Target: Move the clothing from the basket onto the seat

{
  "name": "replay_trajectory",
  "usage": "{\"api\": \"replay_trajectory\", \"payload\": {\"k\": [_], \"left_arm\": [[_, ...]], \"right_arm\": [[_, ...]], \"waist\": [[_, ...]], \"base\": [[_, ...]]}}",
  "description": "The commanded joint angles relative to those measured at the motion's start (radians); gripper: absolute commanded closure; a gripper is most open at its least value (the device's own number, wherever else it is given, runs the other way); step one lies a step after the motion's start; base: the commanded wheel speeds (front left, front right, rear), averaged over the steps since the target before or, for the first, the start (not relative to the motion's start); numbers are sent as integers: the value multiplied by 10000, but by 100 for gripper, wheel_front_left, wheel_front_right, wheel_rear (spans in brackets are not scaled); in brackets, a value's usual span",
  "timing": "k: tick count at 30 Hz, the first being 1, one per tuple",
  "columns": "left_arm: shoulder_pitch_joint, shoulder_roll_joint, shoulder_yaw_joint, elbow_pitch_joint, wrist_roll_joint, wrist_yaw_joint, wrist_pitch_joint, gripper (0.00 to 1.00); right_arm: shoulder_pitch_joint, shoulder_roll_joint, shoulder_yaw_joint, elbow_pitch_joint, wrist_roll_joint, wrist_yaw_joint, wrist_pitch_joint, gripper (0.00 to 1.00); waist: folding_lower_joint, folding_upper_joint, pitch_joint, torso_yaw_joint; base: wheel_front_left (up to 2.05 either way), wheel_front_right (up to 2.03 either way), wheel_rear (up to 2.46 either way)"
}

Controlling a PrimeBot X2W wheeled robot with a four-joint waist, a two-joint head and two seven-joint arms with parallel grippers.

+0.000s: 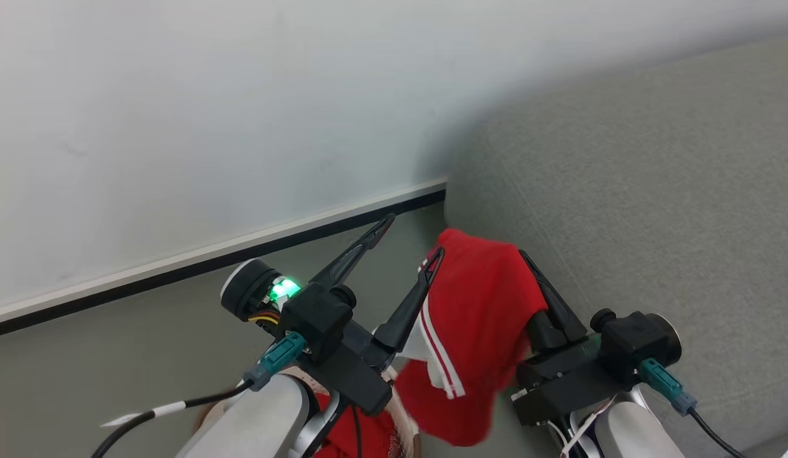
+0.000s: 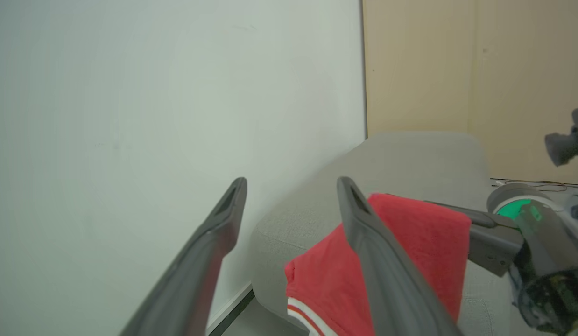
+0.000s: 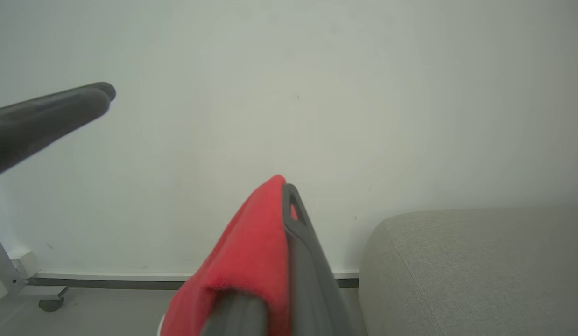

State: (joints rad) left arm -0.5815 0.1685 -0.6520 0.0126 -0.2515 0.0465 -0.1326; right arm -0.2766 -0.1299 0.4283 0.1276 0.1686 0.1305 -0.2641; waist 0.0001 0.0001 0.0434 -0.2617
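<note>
Beside the sofa [image 1: 655,191], clothing [image 1: 477,305] that looks soft and floppy hangs by its top fold from the clamped right tool [image 1: 524,257]; left tool [image 1: 413,236] gapes.

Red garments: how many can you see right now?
2. One garment hangs from the shut right gripper, beside the sofa; a second red patch lies low under the left forearm. More may be hidden.

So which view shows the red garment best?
The head view: the red garment hangs nearly whole, white stripes visible. The left wrist view shows its top and a striped hem, partly blocked; the right wrist view, just a bunched fold.
</note>
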Motion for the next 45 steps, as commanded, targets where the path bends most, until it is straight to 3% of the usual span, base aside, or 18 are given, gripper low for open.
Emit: {"api": "replay_trajectory", "payload": {"k": [1, 16, 35, 45], "left_arm": [[-160, 70, -20, -29, 87, 12, 49, 0], [-613, 146, -202, -50, 186, -103, 93, 0], [-1576, -479, -1039, 1071, -11, -937, -179, 0], [-2270, -295, -1334, 875, 320, -1077, 476, 0]], "right_arm": [[-25, 76, -14, -106, 74, 4, -15, 100], [-78, 503, -315, -834, -69, 4, -15, 100], [621, 763, -1692, -1980, -550, 4, -15, 100], [-1299, 801, -3091, -2294, 5, 4, -15, 100]], "waist": [[-1, -1, 283, -518], [-1, -1, 1127, -2487], [-1, -1, 1919, -2820], [-1, -1, 3408, -2826]], "base": [[0, 0, 0], [0, 0, 0], [0, 0, 0], [0, 0, 0]]}}
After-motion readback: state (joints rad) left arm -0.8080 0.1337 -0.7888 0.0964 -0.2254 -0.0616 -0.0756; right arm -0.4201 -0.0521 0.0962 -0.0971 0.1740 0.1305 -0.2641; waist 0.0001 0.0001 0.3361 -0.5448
